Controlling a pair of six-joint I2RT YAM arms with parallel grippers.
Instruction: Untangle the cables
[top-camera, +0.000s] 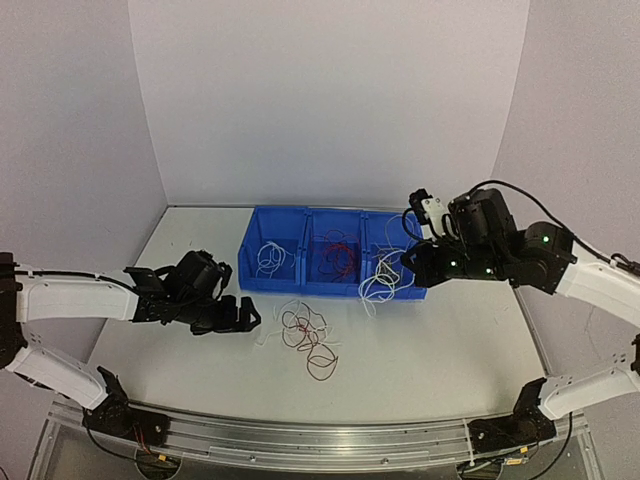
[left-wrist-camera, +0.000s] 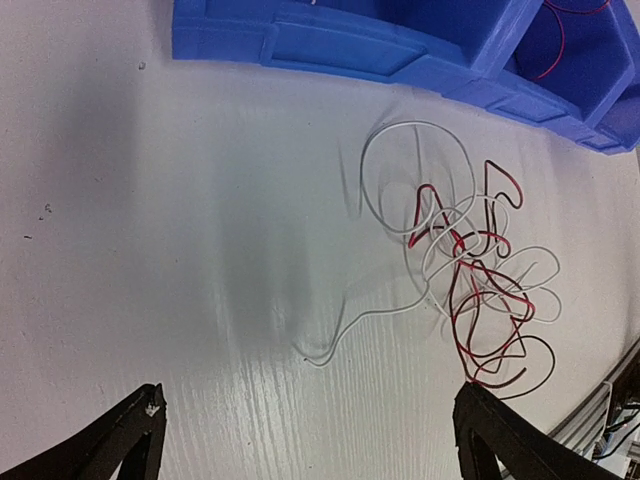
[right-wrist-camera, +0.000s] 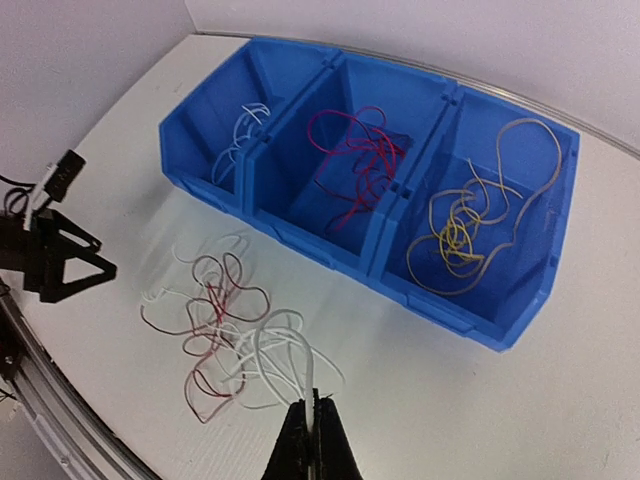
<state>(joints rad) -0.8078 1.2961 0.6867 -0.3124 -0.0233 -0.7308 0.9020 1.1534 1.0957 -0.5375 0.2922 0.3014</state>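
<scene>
A tangle of red and white cables (top-camera: 308, 335) lies on the table in front of the blue bins (top-camera: 300, 287). It shows in the left wrist view (left-wrist-camera: 470, 270) and the right wrist view (right-wrist-camera: 215, 310). My left gripper (top-camera: 245, 318) is open and empty, low over the table just left of the tangle; its fingers (left-wrist-camera: 130, 435) stand wide apart. My right gripper (right-wrist-camera: 315, 405) is shut on a bunch of white cables (right-wrist-camera: 275, 350), held above the table; the loops hang in front of the right bin (top-camera: 382, 278).
The bin has three compartments: white cables in the left one (right-wrist-camera: 245, 130), red in the middle (right-wrist-camera: 360, 160), yellow in the right (right-wrist-camera: 470, 220). Walls stand close behind and beside the table. A metal rail (top-camera: 320, 445) runs along the near edge.
</scene>
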